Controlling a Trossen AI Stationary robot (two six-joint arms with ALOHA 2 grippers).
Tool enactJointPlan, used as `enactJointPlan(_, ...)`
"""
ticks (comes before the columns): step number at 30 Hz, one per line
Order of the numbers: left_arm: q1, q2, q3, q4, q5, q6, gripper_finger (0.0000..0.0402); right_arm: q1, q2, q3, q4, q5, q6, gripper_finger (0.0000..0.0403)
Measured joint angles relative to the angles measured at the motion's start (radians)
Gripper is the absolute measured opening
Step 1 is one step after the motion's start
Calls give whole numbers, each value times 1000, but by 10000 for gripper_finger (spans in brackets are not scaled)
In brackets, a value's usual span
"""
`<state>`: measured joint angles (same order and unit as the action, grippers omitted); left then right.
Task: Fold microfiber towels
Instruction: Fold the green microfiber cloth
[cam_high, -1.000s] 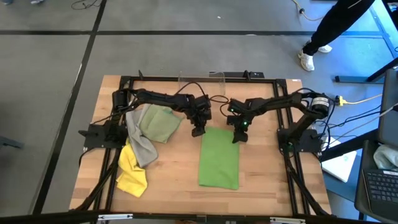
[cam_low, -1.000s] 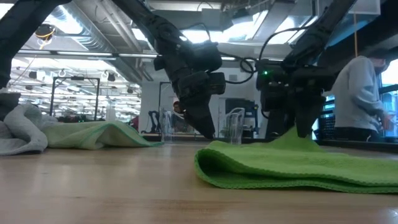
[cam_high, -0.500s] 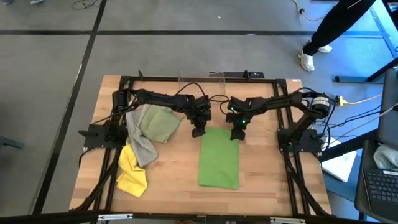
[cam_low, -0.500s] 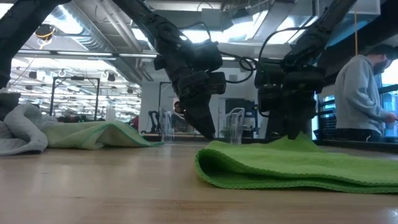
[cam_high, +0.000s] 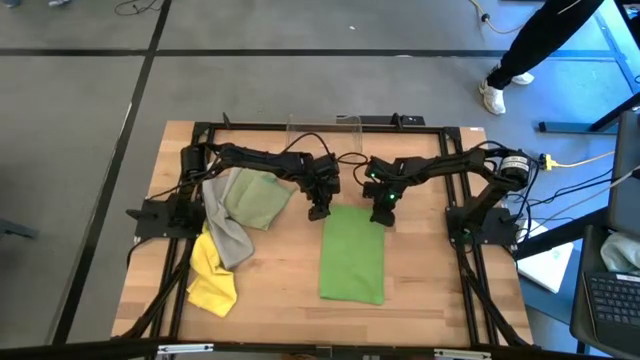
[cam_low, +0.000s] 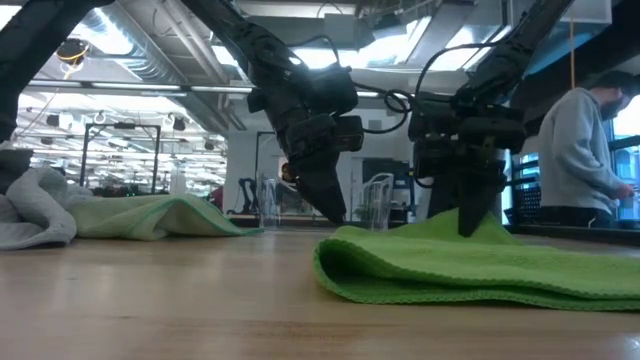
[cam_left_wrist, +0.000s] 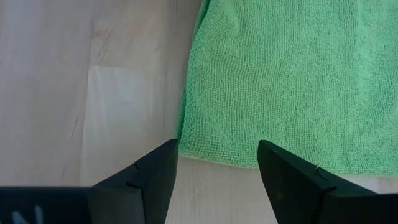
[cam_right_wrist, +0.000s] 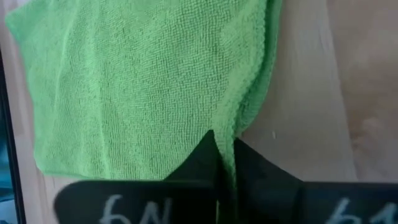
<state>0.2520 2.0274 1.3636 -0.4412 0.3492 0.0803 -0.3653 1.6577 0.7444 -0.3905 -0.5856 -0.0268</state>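
Note:
The bright green towel lies flat on the table as a long folded rectangle, also seen in the low view. My right gripper is shut on its far right corner. My left gripper stands open at the far left corner, one finger on either side of that corner; whether they touch the cloth I cannot tell. The pale sage green towel, the grey towel and the yellow towel lie heaped at the table's left. My right gripper pinches the bright green towel's right edge at the far corner between its two fingers. The fingers slant down from the far right. The cloth stands up in a small ridge between them; one layer or several, I cannot tell. The rest lies on the table.
A clear plastic bin stands at the table's far edge between the arms. A person stands beyond the table on the right. Bare wood shows near the front edge.
My right gripper has shut on the green towel's far right corner, drawing the cloth there into a small ridge. The rest of the towel has stayed flat.

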Motion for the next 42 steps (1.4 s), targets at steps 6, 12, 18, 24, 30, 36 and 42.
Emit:
enactJointPlan(6, 5, 0, 0, -19, -8, -1, 215, 1, 0, 0, -1, -4, -9, 24)
enactJointPlan(12, 44, 0, 0, -22, 54, -16, 215, 17, -1, 0, -5, -10, -60, 7)
enactJointPlan(18, 68, 0, 0, -13, 178, -18, 215, 83, -1, 31, -32, 98, -115, 14)
enactJointPlan(24, 74, 0, 0, -12, 193, -19, 215, 127, -1, 145, -158, 216, -140, 9)
enactJointPlan(30, 62, 0, 0, -12, 192, -19, 215, 163, -2, 267, -286, 306, -140, 13)
enactJointPlan(36, 68, 0, 0, 7, 192, -17, 215, 215, -3, 342, -370, 324, -140, 10)
enactJointPlan(42, 94, 0, 0, 18, 192, 2, 215, 269, -3, 352, -397, 324, -136, 12)
